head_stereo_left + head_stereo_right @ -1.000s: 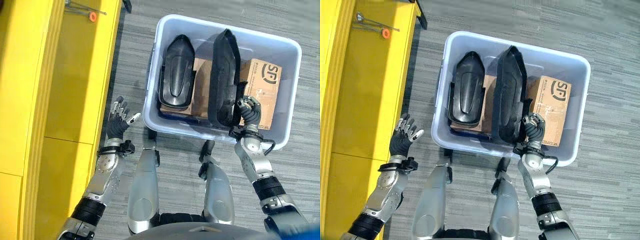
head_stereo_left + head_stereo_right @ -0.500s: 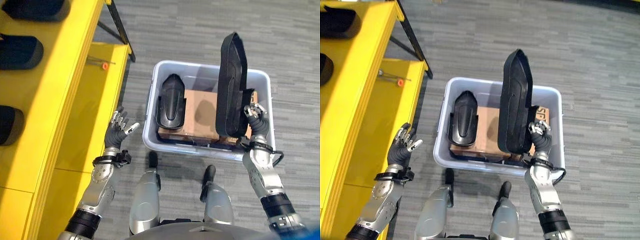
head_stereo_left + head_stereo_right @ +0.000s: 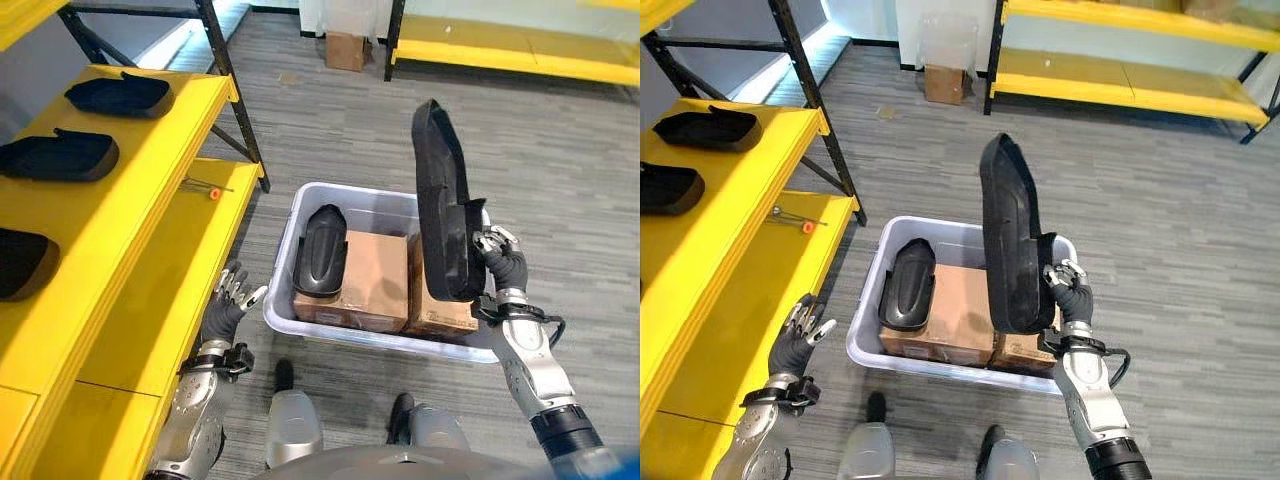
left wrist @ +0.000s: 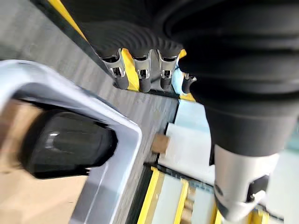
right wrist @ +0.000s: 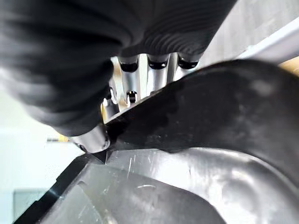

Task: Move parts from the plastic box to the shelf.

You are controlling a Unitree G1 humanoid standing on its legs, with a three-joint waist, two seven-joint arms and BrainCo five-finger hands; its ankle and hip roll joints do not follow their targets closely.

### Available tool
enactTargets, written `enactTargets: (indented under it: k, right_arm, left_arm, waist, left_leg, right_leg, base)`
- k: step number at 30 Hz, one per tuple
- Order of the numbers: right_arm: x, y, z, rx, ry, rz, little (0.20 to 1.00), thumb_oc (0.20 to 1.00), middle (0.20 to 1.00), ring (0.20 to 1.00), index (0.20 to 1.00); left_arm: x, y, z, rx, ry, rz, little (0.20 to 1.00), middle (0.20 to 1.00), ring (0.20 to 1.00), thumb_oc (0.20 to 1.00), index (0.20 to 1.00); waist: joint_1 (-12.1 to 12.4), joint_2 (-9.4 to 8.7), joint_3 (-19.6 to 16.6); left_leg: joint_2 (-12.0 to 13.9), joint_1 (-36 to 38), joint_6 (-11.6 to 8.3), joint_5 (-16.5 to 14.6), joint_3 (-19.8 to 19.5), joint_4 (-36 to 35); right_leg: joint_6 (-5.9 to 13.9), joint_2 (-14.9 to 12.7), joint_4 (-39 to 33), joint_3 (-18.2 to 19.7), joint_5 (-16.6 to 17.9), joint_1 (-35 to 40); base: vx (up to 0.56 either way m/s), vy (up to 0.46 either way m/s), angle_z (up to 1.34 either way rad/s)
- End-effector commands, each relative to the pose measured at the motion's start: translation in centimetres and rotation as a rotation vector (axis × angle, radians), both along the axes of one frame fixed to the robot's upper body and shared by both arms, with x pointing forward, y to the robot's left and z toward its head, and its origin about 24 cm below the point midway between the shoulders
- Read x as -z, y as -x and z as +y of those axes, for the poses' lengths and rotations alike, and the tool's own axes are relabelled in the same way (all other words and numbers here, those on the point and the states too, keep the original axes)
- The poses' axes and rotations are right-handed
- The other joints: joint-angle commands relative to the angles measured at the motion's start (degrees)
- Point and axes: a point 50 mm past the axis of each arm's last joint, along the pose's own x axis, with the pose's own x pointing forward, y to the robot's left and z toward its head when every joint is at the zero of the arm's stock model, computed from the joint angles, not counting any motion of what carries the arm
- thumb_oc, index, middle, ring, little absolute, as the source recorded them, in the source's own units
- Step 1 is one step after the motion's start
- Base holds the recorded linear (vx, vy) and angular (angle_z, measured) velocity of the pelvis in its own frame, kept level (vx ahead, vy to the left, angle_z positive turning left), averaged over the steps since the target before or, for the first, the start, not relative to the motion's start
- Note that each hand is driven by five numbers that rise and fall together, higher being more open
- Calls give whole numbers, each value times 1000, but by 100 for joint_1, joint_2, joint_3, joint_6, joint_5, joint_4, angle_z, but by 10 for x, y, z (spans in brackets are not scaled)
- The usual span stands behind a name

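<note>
My right hand (image 3: 500, 264) is shut on the lower edge of a long black moulded part (image 3: 440, 200), which it holds upright above the grey plastic box (image 3: 330, 335). In the right wrist view its fingers (image 5: 140, 70) curl over the part's rim (image 5: 210, 107). A second, shorter black part (image 3: 322, 250) lies in the box's left side on brown cartons (image 3: 375, 280). My left hand (image 3: 225, 310) hangs open between the box and the yellow shelf (image 3: 150, 200), holding nothing. Three black parts (image 3: 120, 92) sit on the shelf's upper board.
A thin tool with an orange tip (image 3: 205, 188) lies on the lower shelf board. A black shelf post (image 3: 235, 100) stands near the box's far left corner. A small carton (image 3: 345, 48) and another yellow rack (image 3: 500, 50) are at the back.
The right hand has lifted the long black part up out of the box. The camera has tipped up, showing more of the shelf and room. The left hand stays open.
</note>
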Motion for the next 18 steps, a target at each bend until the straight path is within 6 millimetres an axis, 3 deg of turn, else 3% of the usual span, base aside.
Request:
enactTargets:
  k: [1,3,4,6,7,8,9,10,11,13,14,17,18]
  right_arm:
    - [-42,-11,-12,25,1,-211,200,200,200,200,200]
    - [-39,-7,-17,48,2,-201,200,200,200,200,200]
    - [-38,-6,-20,60,3,-194,200,200,200,200,200]
    - [-33,1,-25,80,-14,-174,200,200,200,200,200]
    - [-33,1,-25,80,-14,-174,200,200,200,200,200]
    - [-30,5,-25,79,-33,-165,200,200,200,200,200]
    - [-28,7,-25,78,-49,-160,200,200,200,200,200]
    - [-28,7,-25,78,-49,-160,200,200,200,200,200]
    - [-26,11,-27,93,-79,-152,200,200,200,200,200]
    - [-23,18,-30,108,-94,-147,200,200,200,200,200]
    - [-21,21,-31,120,-105,-142,200,200,200,200,200]
    - [-20,19,-32,132,-101,-138,200,200,200,200,200]
    - [-22,18,-29,130,-104,-147,200,200,200,200,200]
  left_arm:
    - [-16,-12,1,20,-13,-97,1000,1000,1000,1000,1000]
    - [-12,-14,-3,30,-4,-81,1000,1000,1000,1000,1000]
    - [-11,-16,-5,36,1,-83,1000,1000,1000,1000,1000]
    - [-16,-22,-9,52,9,-107,1000,1000,1000,1000,1000]
    - [-16,-22,-9,52,9,-107,1000,1000,1000,1000,1000]
    - [-21,-26,-9,59,3,-133,1000,1000,1000,1000,1000]
    - [-23,-28,-11,64,3,-141,1000,1000,1000,1000,1000]
    - [-23,-28,-11,64,2,-140,1000,1000,1000,1000,1000]
    - [-22,-28,-12,69,5,-137,1000,1000,1000,1000,1000]
    - [-22,-29,-13,78,6,-138,1000,1000,1000,1000,1000]
    - [-24,-30,-12,87,-5,-143,1000,1000,1000,1000,1000]
    - [-32,-29,-5,102,-65,-165,1000,1000,1000,1000,1000]
    - [-34,-28,0,91,-77,-169,1000,1000,1000,1000,1000]
  waist:
    - [120,27,-87]
    - [83,-38,-99]
    - [45,-84,-97]
    - [-56,-256,-200]
    - [-57,-256,-200]
    - [-70,-303,-288]
    - [-79,-322,-338]
    - [-89,-330,-337]
    - [-206,-290,-495]
    - [-226,-306,-633]
    - [-204,-366,-645]
    - [-108,-549,-706]
    - [-46,-645,-697]
  left_leg:
    - [482,-478,-546,1654,-291,-319]
    - [485,-564,-516,1689,146,-192]
    - [459,-588,-443,1538,384,29]
    - [400,-345,-347,632,597,992]
    - [400,-347,-347,631,595,994]
    - [264,-121,-300,181,473,1424]
    - [45,-2,-236,-5,348,1284]
    - [28,3,-228,0,344,1273]
    - [-183,262,-130,-313,496,566]
    - [-298,277,-143,-440,527,298]
    - [-413,207,-82,-383,535,256]
    - [-919,143,109,-535,402,148]
    - [-1188,57,216,-687,373,220]
  right_leg:
    - [361,-174,-206,-79,53,113]
    - [324,-334,-479,-361,170,272]
    - [300,-415,-585,-506,277,304]
    - [394,-687,-918,-757,541,418]
    - [395,-687,-918,-758,541,418]
    - [421,-853,-1070,-895,719,478]
    - [450,-989,-1111,-1036,910,459]
    - [458,-1003,-1116,-1046,915,469]
    - [633,-1177,-1167,-1139,1111,516]
    - [835,-1352,-1188,-1201,1162,637]
    - [818,-1480,-1248,-1333,1322,650]
    - [1115,-1938,-1424,-1501,1928,769]
    - [1279,-2167,-1527,-1542,2309,837]
  base:
    - [-185,-105,46]
    - [-137,-37,103]
    - [-190,-55,141]
    - [-134,-24,103]
    - [-66,102,89]
    - [-92,185,87]
    - [-91,189,93]
    - [-6,284,93]
    - [68,302,91]
    - [101,329,114]
    - [57,276,123]
    - [52,392,53]
    - [59,379,54]
